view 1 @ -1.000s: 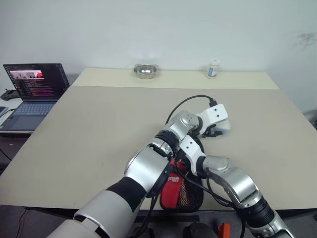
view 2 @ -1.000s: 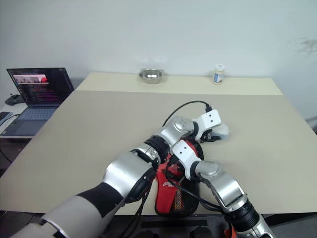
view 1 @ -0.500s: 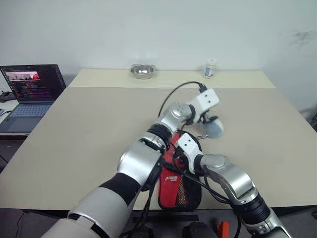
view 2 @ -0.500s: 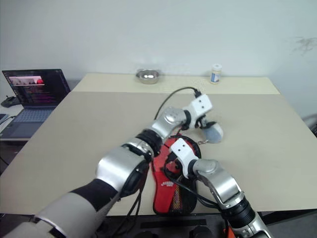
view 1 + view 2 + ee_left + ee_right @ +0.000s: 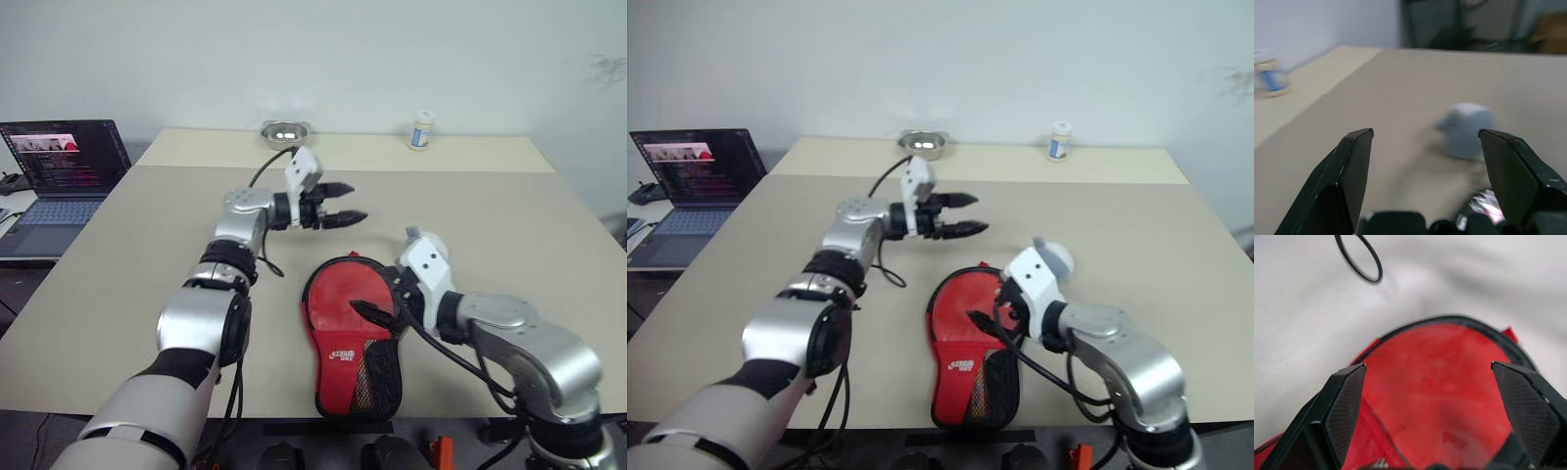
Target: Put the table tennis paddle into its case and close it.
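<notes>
Left pincer [image 5: 345,204] swung clear to left, wide, empty. Right pincer [image 5: 377,299] lifted back above case [image 5: 350,338], wide, empty. Case red face up at near worktop [image 5: 147,255] edge; closure state unclear.

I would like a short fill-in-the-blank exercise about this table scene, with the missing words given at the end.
1. The case lies flat on the table with its ____ face turned up.
2. The fingers of both the left gripper and the right gripper stand ____.
3. At the far edge of the table, the small white bottle stands to the right of a metal ____.
4. To the left of the table, a ____ has its screen lit.

Missing words: red; open; bowl; laptop
</notes>
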